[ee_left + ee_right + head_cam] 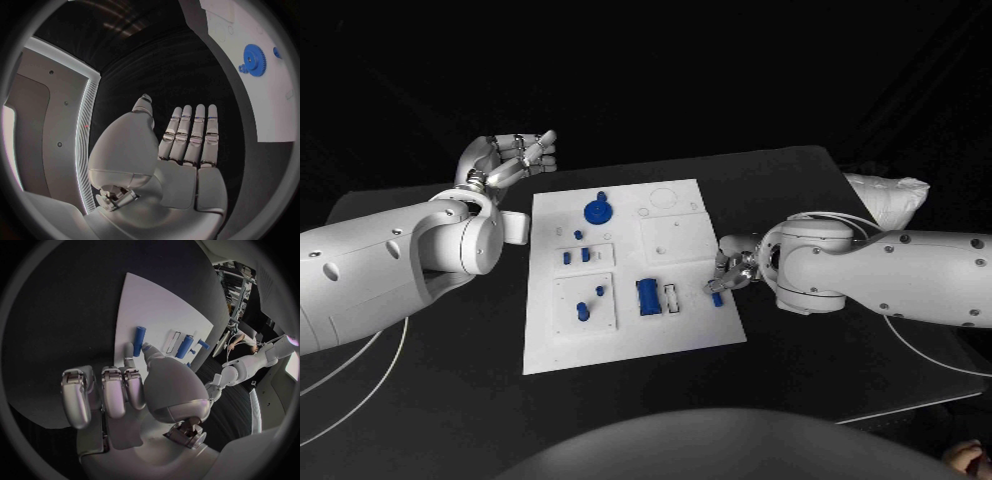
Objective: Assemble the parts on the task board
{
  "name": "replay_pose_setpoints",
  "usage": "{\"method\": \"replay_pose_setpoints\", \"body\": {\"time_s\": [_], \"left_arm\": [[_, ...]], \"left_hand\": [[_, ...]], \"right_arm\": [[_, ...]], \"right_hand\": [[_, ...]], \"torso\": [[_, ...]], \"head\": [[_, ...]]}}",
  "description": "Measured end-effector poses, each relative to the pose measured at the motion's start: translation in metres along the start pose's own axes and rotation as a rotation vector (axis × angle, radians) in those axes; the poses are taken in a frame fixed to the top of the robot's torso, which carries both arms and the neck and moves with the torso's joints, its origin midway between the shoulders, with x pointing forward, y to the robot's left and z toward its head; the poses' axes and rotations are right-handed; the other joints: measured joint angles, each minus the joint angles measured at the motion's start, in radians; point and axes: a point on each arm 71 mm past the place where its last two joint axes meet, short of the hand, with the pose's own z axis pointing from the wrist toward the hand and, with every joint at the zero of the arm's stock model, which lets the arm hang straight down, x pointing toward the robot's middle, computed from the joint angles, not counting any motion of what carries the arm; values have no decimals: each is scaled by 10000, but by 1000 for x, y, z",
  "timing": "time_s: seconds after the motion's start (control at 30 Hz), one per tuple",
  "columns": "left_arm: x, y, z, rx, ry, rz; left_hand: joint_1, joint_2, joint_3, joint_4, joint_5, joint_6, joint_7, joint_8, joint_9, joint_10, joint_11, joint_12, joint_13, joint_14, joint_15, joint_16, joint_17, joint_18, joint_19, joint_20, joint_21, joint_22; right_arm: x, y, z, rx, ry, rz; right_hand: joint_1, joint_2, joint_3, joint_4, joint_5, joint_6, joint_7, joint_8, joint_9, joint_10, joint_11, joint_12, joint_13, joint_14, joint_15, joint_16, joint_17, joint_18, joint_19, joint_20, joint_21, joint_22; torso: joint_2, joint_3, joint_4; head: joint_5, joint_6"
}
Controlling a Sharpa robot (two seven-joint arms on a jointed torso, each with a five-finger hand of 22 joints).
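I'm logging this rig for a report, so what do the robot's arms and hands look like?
Both arms are bulky, glossy white shells with rounded joints and small dark dots. Thin pale cables trail from them. The left hand and right hand are silver metal with segmented fingers and smooth pale pads on the palm.

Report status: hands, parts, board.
Left hand open, off the task board's far corner. Right hand at the board's right edge by a small blue part; grip unclear. Nothing obstructing.

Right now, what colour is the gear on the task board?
Blue. The gear shows best in the left wrist view, against the white task board.
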Motion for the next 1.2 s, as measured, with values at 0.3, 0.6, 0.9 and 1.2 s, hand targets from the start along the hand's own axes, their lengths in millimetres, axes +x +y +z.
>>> {"method": "replay_pose_setpoints", "body": {"time_s": [0.3,0.6,0.9,1.2], "left_arm": [[0,0,0,-5,1,-1],[-2,0,0,-12,-16,3],[-3,0,-1,-22,-43,12],[-4,0,-1,-28,-40,10]], "left_hand": [[0,0,0,0,0,0,0,0,0,0,0,0,0,0,0,0,1,0,0,0,0,0],[0,0,0,0,0,0,0,0,0,0,0,0,0,0,0,0,1,0,0,0,0,1],[0,0,0,0,0,0,0,0,0,0,0,0,0,0,0,0,2,0,0,0,0,1],[0,0,0,0,0,0,0,0,0,0,0,0,0,0,0,0,2,1,0,0,0,2]], "right_arm": [[-1,1,0,-53,-17,-316],[1,2,-2,-120,-24,54],[5,-6,-7,-19,123,1585],[4,-9,-12,-199,572,3153]], "right_hand": [[453,-257,506,-594,-36,336,-118,-426,63,0,-145,0,0,4,-76,0,-1,-1,2,-78,0,8],[1231,-257,1012,-900,664,1046,-25,-1239,68,0,-144,0,0,35,-107,0,-2,0,2,-149,0,7],[1421,-276,1040,-874,722,1246,85,-1507,-1486,12,-131,0,0,35,-107,0,-3,0,2,-149,0,6],[1453,-239,1286,-1037,602,1405,73,-1713,-3852,13,-130,0,0,35,-106,0,-3,1,2,-148,0,5]], "torso": [[1,1,5],[2,7,4],[7,8,2],[12,4,0]], "head": [[6,0],[35,0],[91,0],[120,0]]}}
